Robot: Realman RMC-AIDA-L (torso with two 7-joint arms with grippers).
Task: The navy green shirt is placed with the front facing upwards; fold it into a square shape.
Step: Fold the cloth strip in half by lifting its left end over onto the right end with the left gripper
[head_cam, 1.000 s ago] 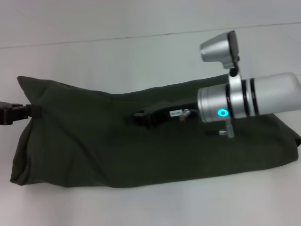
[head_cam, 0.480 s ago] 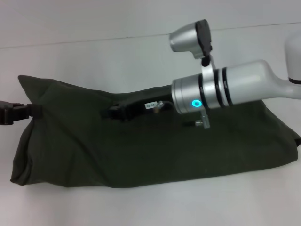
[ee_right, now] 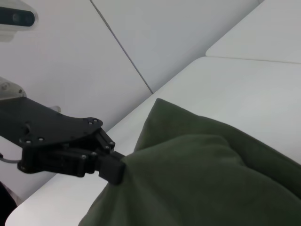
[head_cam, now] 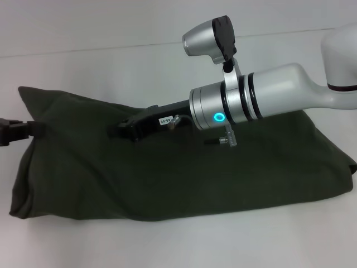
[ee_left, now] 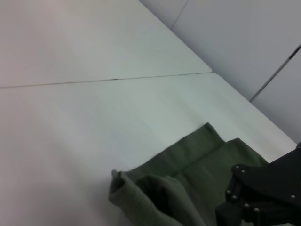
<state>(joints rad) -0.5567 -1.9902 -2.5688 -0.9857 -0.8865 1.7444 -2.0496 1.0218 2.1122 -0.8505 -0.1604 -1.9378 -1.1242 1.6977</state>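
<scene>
The navy green shirt (head_cam: 167, 178) lies folded into a long dark band across the white table (head_cam: 111, 67). No lettering shows on the shirt. At its left end, my left gripper (head_cam: 36, 129) is shut on the shirt's edge. The right wrist view shows that black gripper (ee_right: 115, 169) pinching the cloth (ee_right: 197, 179), with the fabric bunched and pulled taut. My right gripper (head_cam: 121, 131) reaches leftward low over the shirt's upper middle. Its silver forearm (head_cam: 251, 100) crosses the right half. The left wrist view shows the shirt's far left corner (ee_left: 188, 160).
A seam in the table (head_cam: 83, 50) runs behind the shirt. White wall panels (ee_right: 164, 37) stand beyond the table's left end. Bare tabletop shows in front of the shirt (head_cam: 167, 245) and behind it.
My right arm has swept leftward across the shirt, its gripper going from just left of centre to farther left. The shirt's left end has shifted slightly left. The left gripper still holds the edge.
</scene>
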